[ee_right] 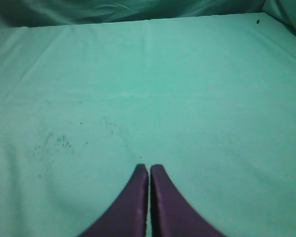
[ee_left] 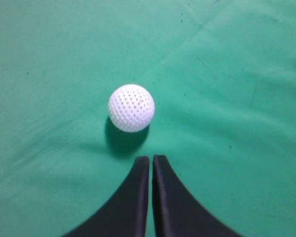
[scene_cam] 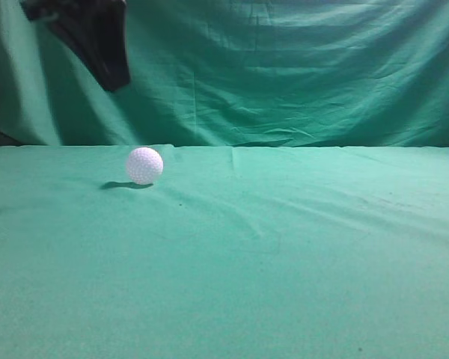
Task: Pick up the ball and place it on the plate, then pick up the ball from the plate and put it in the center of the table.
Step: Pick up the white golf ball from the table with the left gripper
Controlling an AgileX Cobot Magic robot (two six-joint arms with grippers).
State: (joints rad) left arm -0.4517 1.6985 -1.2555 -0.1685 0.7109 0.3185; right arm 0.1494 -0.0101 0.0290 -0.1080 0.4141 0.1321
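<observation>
The ball [scene_cam: 144, 165], a small white dimpled sphere, rests on the light green table [scene_cam: 284, 254] at the left of the exterior view. It also shows in the left wrist view [ee_left: 131, 108], just ahead of the fingertips. My left gripper [ee_left: 151, 158] is shut and empty, hovering high above the ball; in the exterior view it is the dark shape at the top left [scene_cam: 114, 78]. My right gripper [ee_right: 149, 167] is shut and empty over bare cloth. No plate is in view.
A darker green curtain [scene_cam: 299, 67] hangs behind the table's far edge. The cloth [ee_right: 59, 140] has small dark specks and shallow wrinkles.
</observation>
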